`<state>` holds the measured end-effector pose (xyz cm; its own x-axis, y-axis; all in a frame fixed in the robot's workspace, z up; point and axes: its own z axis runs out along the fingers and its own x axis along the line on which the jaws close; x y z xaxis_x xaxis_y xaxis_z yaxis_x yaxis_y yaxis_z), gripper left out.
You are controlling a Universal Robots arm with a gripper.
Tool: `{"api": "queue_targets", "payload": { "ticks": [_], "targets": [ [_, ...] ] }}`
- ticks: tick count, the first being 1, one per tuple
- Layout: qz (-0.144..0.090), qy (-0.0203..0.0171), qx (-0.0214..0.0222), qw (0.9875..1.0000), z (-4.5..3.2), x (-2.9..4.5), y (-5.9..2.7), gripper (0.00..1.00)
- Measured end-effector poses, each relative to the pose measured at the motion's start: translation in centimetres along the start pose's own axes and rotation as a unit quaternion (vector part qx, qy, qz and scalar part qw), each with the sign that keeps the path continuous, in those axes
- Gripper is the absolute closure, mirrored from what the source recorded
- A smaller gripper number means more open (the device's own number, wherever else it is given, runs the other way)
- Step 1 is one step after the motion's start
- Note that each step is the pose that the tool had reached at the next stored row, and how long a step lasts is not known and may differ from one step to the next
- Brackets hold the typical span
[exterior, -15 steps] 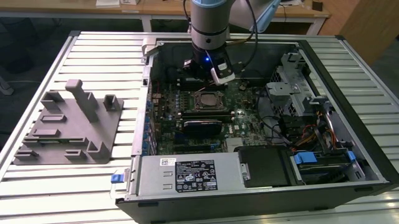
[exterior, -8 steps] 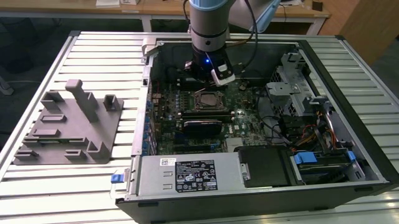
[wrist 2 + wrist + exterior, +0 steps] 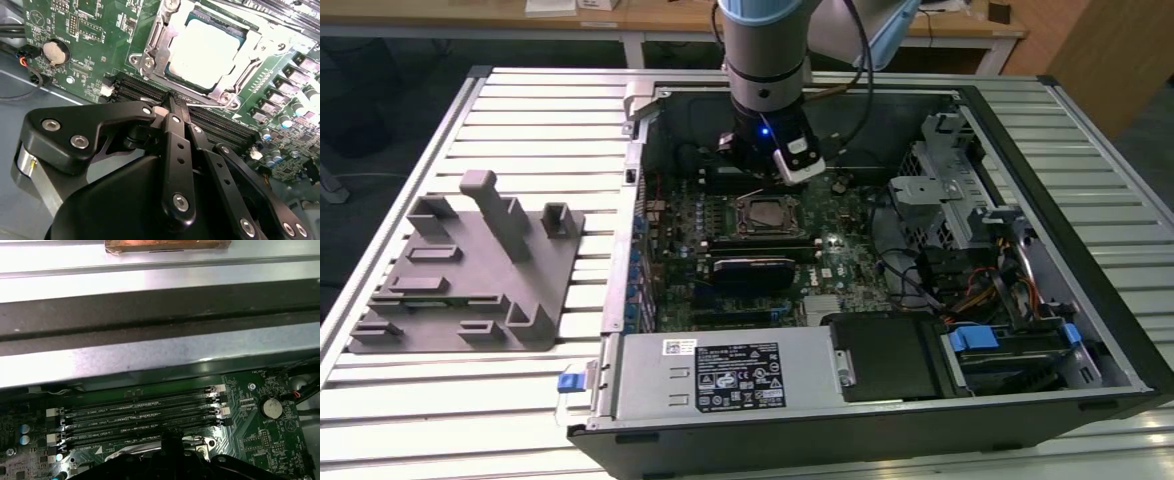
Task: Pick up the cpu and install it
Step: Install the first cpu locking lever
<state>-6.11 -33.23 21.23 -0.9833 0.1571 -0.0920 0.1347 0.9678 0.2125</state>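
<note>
CPU (image 3: 204, 54): seated flat in socket (image 3: 150, 62) on motherboard (image 3: 90, 30), inside case (image 3: 1067, 240).
Gripper (image 3: 172, 101): fingers together, holding nothing, tips just beside socket frame, over RAM slots (image 3: 140, 412).
Fixture (image 3: 467, 270): on table (image 3: 400, 420), at 9 o'clock from case.

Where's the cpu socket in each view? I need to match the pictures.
Exterior view: socket frame in the middle of the motherboard, with the cpu seated in it.
Second wrist view: socket frame around the cpu, just beyond the gripper.
First wrist view: a silver corner of the frame, between the gripper and the memory slots.
Shared landmark: the gripper, close beside the socket throughout.
</note>
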Motion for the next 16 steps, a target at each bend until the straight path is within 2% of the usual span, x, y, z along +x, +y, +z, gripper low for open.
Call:
{"api": "queue_targets", "payload": {
  "ticks": [2,6,11,16],
  "targets": [
    [0.002,-0.0005,0.0002,1.0,0.02,0.01,-0.01,0.89],
    [0.035,-0.0082,0.0035,0.9993,0.25,0.03,-0.06,0.89],
    [0.075,-0.017,0.0073,0.997,0.5,0.06,-0.11,0.89],
    [0.102,-0.0228,0.0097,0.9945,0.61,0.13,-0.07,0.89]
  ]
}}
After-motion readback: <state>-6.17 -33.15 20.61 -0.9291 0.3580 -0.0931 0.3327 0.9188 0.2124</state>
